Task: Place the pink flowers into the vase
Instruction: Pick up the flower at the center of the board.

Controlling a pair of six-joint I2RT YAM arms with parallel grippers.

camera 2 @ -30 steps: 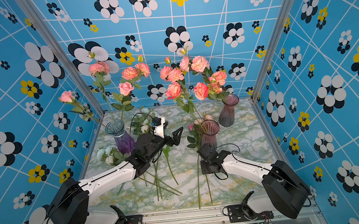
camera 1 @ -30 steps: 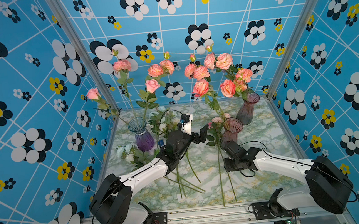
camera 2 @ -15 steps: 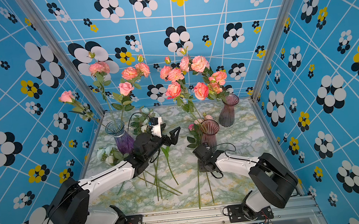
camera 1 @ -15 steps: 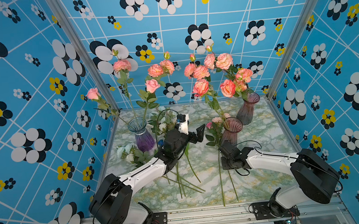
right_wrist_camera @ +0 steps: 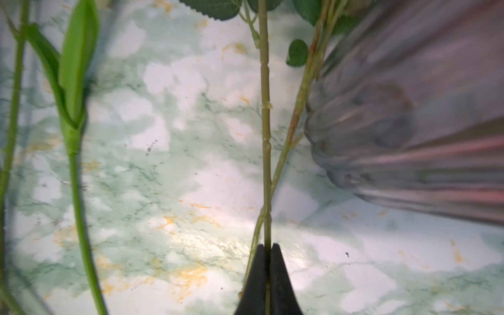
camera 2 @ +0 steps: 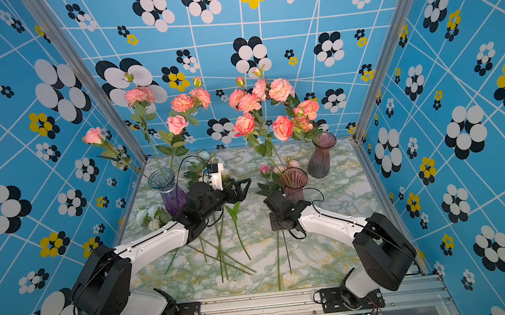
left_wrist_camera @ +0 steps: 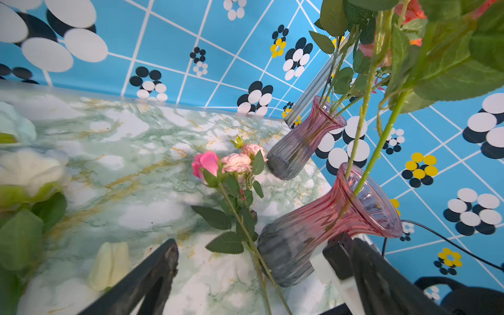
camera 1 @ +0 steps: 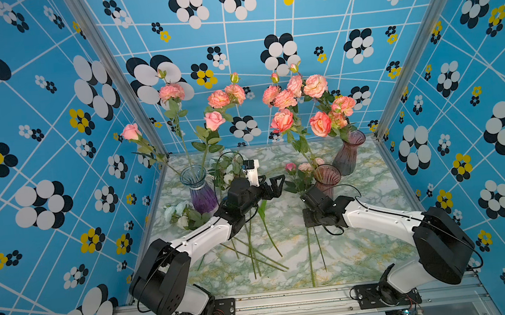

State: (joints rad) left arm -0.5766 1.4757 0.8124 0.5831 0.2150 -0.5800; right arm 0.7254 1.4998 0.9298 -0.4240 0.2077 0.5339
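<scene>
A: Pinching tight, the right gripper [right_wrist_camera: 268,249] holds a pink flower stem [right_wrist_camera: 264,136] low down. Its bloom lies ahead, beside the ribbed pink vase [right_wrist_camera: 409,122].

B: Lift slowly and tip it upright, clear of the crossing stem [right_wrist_camera: 298,103]. The left gripper [camera 1: 275,186] gapes empty.

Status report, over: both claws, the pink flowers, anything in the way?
Left claw open, empty. Right claw shut on a pink flower stem, just starting to lift. Second stem crosses it at the tips; pink vase close beside.
</scene>
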